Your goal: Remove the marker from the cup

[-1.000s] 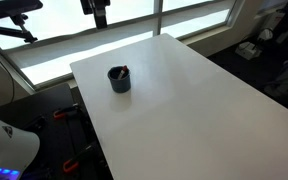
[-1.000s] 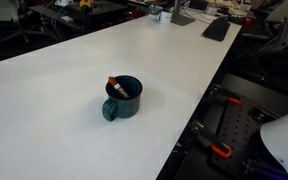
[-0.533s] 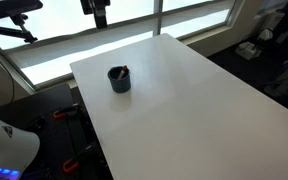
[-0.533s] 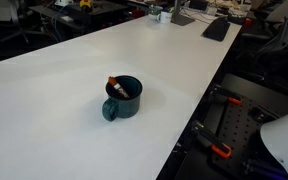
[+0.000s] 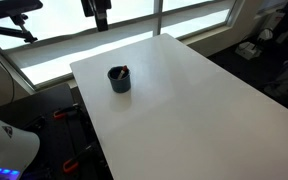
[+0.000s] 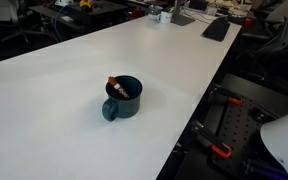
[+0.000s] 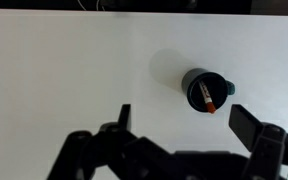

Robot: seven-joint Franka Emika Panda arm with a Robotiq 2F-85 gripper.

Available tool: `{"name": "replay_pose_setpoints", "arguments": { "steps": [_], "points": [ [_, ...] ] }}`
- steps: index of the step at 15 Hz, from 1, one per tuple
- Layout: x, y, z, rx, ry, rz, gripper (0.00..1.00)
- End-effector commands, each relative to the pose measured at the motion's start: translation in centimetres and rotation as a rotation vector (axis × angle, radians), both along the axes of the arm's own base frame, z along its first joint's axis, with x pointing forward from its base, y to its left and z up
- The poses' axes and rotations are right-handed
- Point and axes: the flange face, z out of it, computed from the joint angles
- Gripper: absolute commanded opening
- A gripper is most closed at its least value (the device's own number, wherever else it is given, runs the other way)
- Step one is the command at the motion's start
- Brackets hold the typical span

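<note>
Marker inside navy cup, leaning on rim w/ reddish-orange end poking just over it. Cup upright on white table, small handle on one side, nearer one table edge than the middle. Gripper spread open in wrist view, nothing btwn fingers, hanging over table & well apart from cup.
</note>
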Motion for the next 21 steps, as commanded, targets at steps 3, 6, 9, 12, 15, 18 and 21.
{"name": "replay_pose_setpoints", "arguments": {
  "steps": [3,6,9,12,15,18,21],
  "points": [
    [0.8,0.4,-2.4,-0.030,0.025,-0.008,1.00],
    [1.0,0.6,-3.2,-0.034,0.035,-0.006,1.00],
    [1.0,0.7,-3.5,-0.018,0.051,0.008,1.00],
    [1.0,1.2,-3.9,0.043,0.129,0.081,1.00],
    [1.1,1.7,-5.1,0.078,0.212,0.125,1.00],
    [1.5,1.8,-6.1,0.080,0.218,0.142,1.00],
    [2.3,1.7,-7.1,0.072,0.177,0.160,1.00]
  ]
}}
